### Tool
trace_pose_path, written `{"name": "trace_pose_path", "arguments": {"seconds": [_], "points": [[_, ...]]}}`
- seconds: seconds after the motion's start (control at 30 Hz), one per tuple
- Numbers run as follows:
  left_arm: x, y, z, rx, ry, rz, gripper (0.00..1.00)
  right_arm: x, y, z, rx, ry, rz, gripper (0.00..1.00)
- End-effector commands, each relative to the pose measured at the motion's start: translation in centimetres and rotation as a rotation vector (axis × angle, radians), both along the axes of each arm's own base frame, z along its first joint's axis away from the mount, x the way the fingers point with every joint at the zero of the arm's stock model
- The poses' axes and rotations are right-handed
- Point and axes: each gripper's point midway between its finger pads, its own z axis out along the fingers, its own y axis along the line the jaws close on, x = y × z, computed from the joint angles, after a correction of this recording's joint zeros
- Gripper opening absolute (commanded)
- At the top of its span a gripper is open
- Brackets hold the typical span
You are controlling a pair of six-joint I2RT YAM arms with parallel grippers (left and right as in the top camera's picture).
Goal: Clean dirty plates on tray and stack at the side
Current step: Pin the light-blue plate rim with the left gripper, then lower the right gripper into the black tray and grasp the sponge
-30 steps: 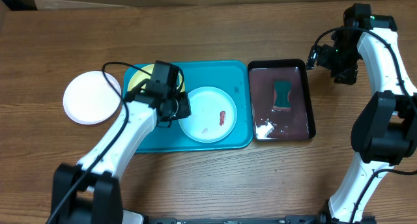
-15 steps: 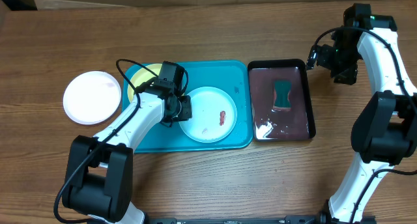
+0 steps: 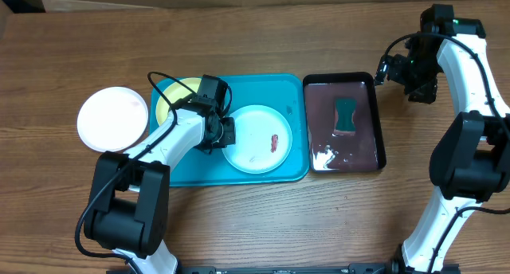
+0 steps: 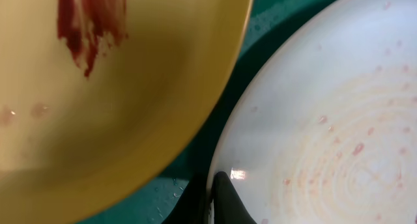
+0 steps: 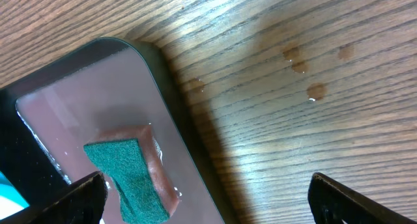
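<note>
A wooden worktop carries the turquoise tray at centre frame, the black tray of liquid just right of it. The light blue plate and yellow-green plate, both red-smeared, lie in the turquoise tray; the white plate sits at left. A green sponge soaks. The left gripper pinches the light blue plate's rim; the right gripper hangs spread wide at upper right.

Plates: 3 total, 1 yellow-green plate, 1 light blue plate, 1 white plate. Trays: 2, 1 turquoise tray, 1 black tray. Sponges: 1 green sponge. Arms: 2, left arm, right arm.
</note>
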Motion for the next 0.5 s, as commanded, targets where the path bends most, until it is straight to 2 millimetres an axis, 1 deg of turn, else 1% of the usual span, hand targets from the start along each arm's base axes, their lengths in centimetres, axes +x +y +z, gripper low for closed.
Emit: {"name": "trace_pose_path", "arguments": {"seconds": [0.0, 0.07, 0.1, 0.17, 0.2, 0.23, 0.3, 0.33, 0.4, 0.43, 0.47], "points": [[-1.7, -0.3, -0.6, -0.027, 0.091, 0.081, 0.04, 0.4, -0.1, 1.5, 0.000, -0.041, -0.007, 1.00], [-2.6, -0.7, -0.6, -0.056, 0.136, 0.096, 0.06, 0.4, -0.1, 1.5, 0.001, -0.041, -0.007, 1.00], [-2.9, -0.8, -0.6, -0.061, 0.149, 0.095, 0.11, 0.4, -0.1, 1.5, 0.000, -0.041, -0.007, 1.00], [-2.8, -0.8, -0.6, -0.060, 0.143, 0.092, 0.26, 0.4, -0.1, 1.5, 0.000, -0.041, -0.007, 1.00], [-2.4, -0.7, -0.5, -0.063, 0.127, 0.092, 0.30, 0.4, -0.1, 1.5, 0.000, -0.041, -0.007, 1.00], [-2.0, -0.6, -0.5, -0.064, 0.111, 0.096, 0.32, 0.4, -0.1, 1.5, 0.000, -0.041, -0.007, 1.00], [-1.1, -0.7, -0.4, -0.071, 0.075, 0.085, 0.29, 0.6, -0.1, 1.5, -0.001, -0.050, -0.007, 1.00], [-0.7, -0.6, -0.4, -0.067, 0.060, 0.081, 0.24, 1.3, -0.2, 1.6, -0.005, -0.079, -0.007, 1.00], [-0.5, -0.5, -0.3, -0.062, 0.051, 0.083, 0.05, 3.8, -0.6, 2.1, -0.018, -0.184, -0.006, 1.00], [-0.6, -0.6, -0.3, -0.065, 0.053, 0.082, 0.04, 4.8, -0.7, 2.4, -0.021, -0.226, -0.008, 1.00], [-0.8, -0.7, -0.4, -0.070, 0.063, 0.091, 0.04, 4.9, 0.0, 2.5, 0.019, -0.228, -0.019, 1.00]]}}
